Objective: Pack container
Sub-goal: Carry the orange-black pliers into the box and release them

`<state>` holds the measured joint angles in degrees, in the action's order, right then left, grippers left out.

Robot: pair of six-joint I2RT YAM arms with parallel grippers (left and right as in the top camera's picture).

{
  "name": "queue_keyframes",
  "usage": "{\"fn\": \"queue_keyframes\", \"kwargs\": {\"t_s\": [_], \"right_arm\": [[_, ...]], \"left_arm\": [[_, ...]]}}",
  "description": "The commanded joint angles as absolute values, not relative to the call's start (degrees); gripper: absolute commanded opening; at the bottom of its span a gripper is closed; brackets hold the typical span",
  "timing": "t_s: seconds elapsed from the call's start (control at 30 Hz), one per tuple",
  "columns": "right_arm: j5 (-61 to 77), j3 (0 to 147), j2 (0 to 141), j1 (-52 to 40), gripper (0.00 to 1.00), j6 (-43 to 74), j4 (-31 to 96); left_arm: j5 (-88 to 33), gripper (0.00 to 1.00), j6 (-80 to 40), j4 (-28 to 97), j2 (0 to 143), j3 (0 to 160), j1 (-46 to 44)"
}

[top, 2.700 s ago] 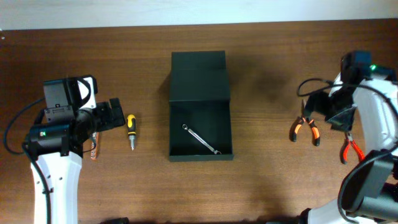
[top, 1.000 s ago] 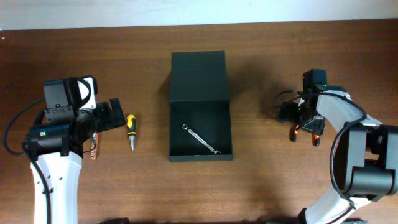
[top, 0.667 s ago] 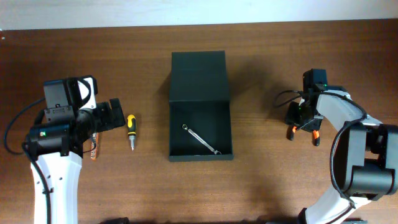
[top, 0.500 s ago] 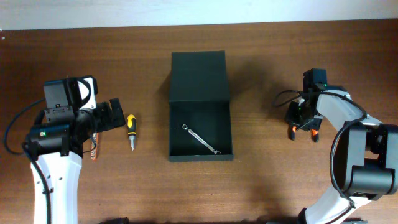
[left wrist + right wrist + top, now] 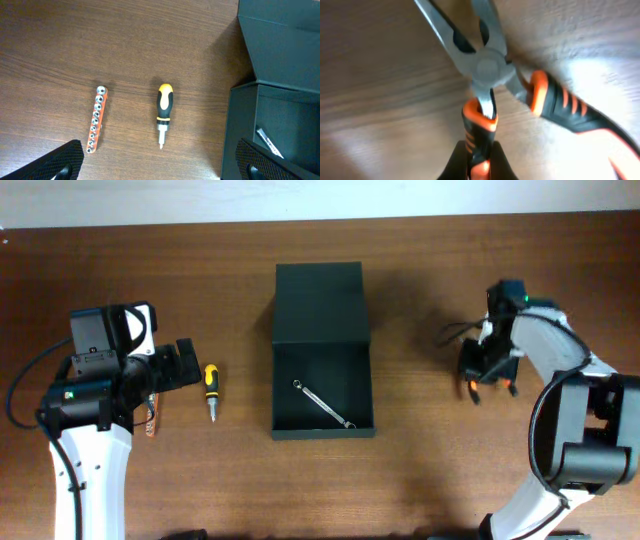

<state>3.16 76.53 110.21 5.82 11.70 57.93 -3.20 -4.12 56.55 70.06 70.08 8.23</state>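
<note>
Orange pliers (image 5: 487, 70) are clamped by one handle in the right fingers (image 5: 479, 155); the box (image 5: 322, 395) lies leftward at the desk's (image 5: 420, 470) centre. Left fingers (image 5: 188, 363) gape empty.

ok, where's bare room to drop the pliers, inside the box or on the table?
Inside the container, the floor is bare on both sides of the diagonal wrench. Wide bare table between the container and the right hand holding the pliers. Crowded on the left: screwdriver and bit rail sit by the left hand.
</note>
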Motion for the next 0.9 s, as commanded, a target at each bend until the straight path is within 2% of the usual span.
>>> {"fn": "queue_keyframes", "kwargs": {"t_s": [0.0, 0.17, 0.27, 0.37, 0.57, 0.87], "right_arm": [[4.89, 91.98, 106.87, 0.8, 0.04, 3.29, 64.4], [5.58, 111.37, 106.41, -11.99, 0.04, -12.21, 78.04], [5.58, 114.19, 106.41, -19.27, 0.04, -18.02, 80.25], [5.34, 113.6, 106.85, -28.42, 0.04, -22.52, 81.73], [5.37, 110.34, 110.02, -38.02, 0.04, -22.48, 79.22], [5.65, 92.4, 111.92, -38.59, 0.04, -22.04, 65.23]], "left_arm": [[-3.44, 0.99, -4.62, 56.66, 69.23, 71.09, 8.54], [-3.18, 0.99, -4.62, 56.66, 69.1, 71.09, 8.67], [-3.22, 0.99, -4.64, 56.66, 68.73, 71.09, 9.61], [-3.25, 0.99, -4.64, 56.69, 67.68, 71.09, 11.14], [-3.22, 0.99, -4.62, 56.66, 65.01, 71.09, 12.16], [-3.25, 0.99, -4.64, 57.25, 64.25, 71.09, 12.16]]}}
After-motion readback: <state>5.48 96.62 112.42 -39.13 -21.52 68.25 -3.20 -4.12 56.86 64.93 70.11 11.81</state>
